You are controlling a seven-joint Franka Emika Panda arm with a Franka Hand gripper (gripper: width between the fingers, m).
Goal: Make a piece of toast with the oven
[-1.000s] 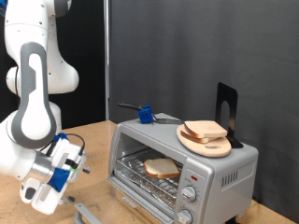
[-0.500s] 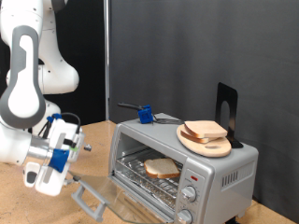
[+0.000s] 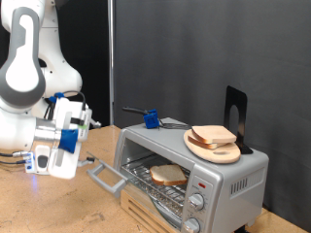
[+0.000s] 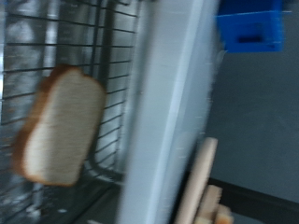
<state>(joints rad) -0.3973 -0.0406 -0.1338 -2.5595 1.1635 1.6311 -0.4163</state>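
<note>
At the exterior view's left, level with the oven's [image 3: 190, 170] middle, the gripper [image 3: 51, 158] hung above the worktop [image 3: 44, 209]; its fingers were wide apart, and nothing showed between them. Just to its right the door [image 3: 105, 175] stood partly raised, its handle nearest the gripper but seemingly not touching it. Beyond, the toast [image 3: 168, 175] lay flat on the rack [image 3: 146, 180] inside the oven, which the wrist view confirmed [image 4: 61, 126]. On the oven's roof sat a board [image 3: 213, 150] carrying two more slices [image 3: 213, 136], with a blue object [image 3: 152, 119] farther back. Judging by this, the door was being shut: a steady push along the hinge's arc, square to the handle, would close it without shifting the oven.
</note>
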